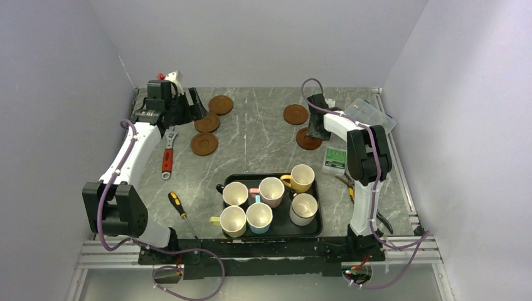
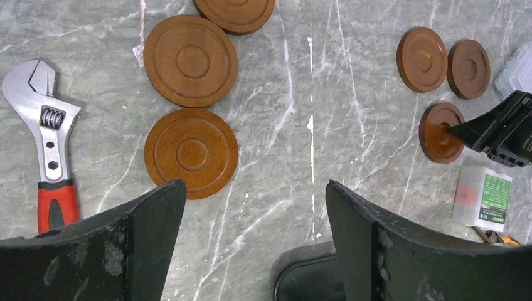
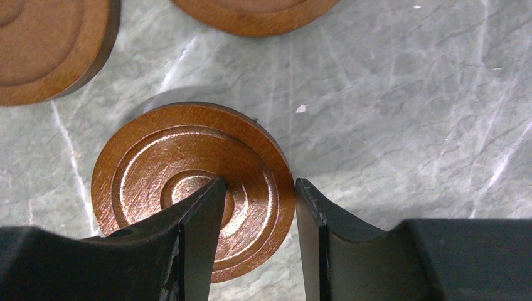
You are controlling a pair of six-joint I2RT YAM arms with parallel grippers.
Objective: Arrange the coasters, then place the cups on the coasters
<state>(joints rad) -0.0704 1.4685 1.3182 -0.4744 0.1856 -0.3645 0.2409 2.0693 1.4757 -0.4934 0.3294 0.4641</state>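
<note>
The left gripper is spread wide and empty. The rim of one coaster is straddled by the right gripper; a firm pinch cannot be confirmed.

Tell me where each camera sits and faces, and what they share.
Top external: above, behind the bases, looking down on the table; left arm and right arm show.
Left wrist: looking down past its open jaws at coasters.
Right wrist: low over one coaster, its jaws straddling the rim.
Shared: all three see that coaster.
</note>
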